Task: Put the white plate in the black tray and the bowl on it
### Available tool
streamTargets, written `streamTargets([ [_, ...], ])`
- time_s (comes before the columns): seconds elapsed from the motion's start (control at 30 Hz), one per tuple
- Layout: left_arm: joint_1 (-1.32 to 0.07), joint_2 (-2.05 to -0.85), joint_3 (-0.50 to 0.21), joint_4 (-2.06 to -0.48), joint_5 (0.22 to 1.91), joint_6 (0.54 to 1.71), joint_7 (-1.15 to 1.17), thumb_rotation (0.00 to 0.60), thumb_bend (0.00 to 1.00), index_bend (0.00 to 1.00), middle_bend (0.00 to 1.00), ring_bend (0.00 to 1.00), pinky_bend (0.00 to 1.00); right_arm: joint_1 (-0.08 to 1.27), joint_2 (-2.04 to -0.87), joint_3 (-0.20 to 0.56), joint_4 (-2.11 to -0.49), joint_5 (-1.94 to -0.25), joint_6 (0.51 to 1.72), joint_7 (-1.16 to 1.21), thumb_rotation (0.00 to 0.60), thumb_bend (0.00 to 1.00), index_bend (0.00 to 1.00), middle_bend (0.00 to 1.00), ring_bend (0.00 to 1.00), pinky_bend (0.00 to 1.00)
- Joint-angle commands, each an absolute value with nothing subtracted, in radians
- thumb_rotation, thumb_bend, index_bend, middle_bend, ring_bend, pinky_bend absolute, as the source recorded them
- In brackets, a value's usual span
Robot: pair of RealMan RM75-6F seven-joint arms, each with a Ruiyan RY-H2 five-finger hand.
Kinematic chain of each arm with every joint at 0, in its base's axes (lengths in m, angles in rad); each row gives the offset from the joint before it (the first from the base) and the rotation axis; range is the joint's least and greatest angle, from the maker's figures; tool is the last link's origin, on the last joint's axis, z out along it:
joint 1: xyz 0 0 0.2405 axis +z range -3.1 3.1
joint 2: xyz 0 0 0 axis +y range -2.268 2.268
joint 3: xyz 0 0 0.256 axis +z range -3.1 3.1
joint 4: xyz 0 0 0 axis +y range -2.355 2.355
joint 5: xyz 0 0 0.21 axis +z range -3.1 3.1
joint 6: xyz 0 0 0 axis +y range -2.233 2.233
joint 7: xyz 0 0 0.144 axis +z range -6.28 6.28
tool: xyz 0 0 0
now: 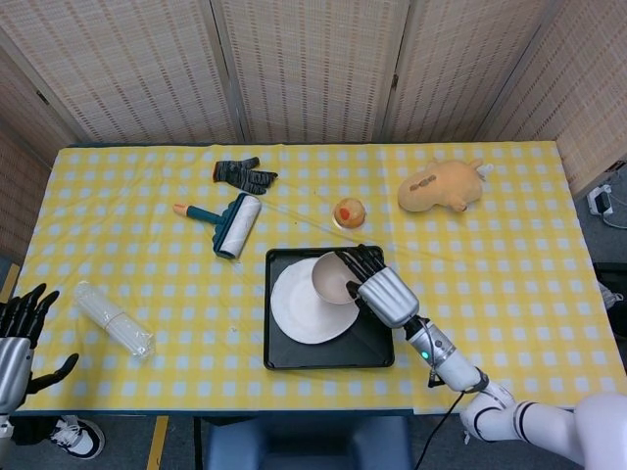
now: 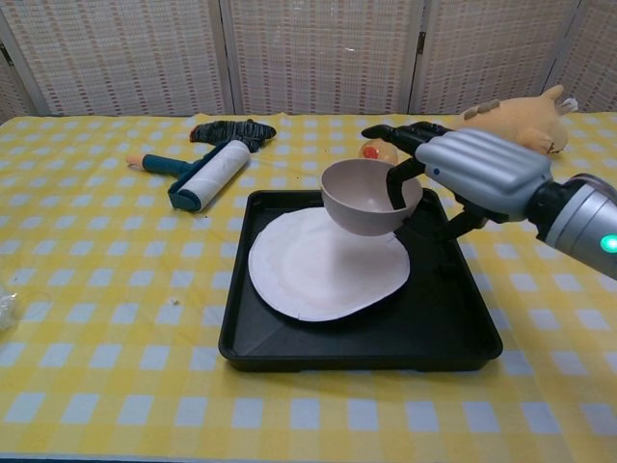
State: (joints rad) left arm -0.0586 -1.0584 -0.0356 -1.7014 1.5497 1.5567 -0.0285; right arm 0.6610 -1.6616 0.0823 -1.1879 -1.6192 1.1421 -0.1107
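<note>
right hand (image 2: 477, 172) holds the bowl (image 2: 370, 198) by its rim, fingers (image 2: 403, 178) hooked over the near-right edge into the inside, thumb under/outside. bowl is upright, lifted in the air above the right part of the white plate (image 2: 318, 265), not touching it in chest view. in head view the bowl (image 1: 332, 278) overlaps the plate's upper right edge. white plate (image 1: 306, 304) lies flat in the black tray (image 2: 453, 323), toward its left side. left hand (image 1: 20, 338) sits at far left edge of head view, off the table, fingers spread, holding nothing. rest on the yellow check cloth: lint roller (image 1: 233, 223) left of tray, dark glove (image 1: 244, 175) behind it, orange dome thing (image 1: 349, 212) just behind tray, tan plush (image 1: 441, 185) back right, stack of clear cups (image 1: 114, 318) lying at left.
</note>
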Motion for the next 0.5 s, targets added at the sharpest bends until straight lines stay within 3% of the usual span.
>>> streamTargets([
  [0.03, -0.055, -1.053, -0.039, -1.701, 1.549, 1.563, -0.036, 0.6, 0.28, 0.0, 0.0, 0.01, 0.0, 0.685, -1.704, 0.085, -1.153, -1.608, 1.109, -0.11, 0.6, 0.48, 0.63, 0.01, 0.0, 0.0],
  [0.5, -0.046, -1.037, -0.041, -1.703, 1.558, 1.583, -0.069, 0.6, 0.28, 0.0, 0.0, 0.01, 0.0, 0.706, -1.795, 0.051, -1.069, -1.617, 1.083, -0.113, 0.6, 0.48, 0.63, 0.01, 0.0, 0.0],
])
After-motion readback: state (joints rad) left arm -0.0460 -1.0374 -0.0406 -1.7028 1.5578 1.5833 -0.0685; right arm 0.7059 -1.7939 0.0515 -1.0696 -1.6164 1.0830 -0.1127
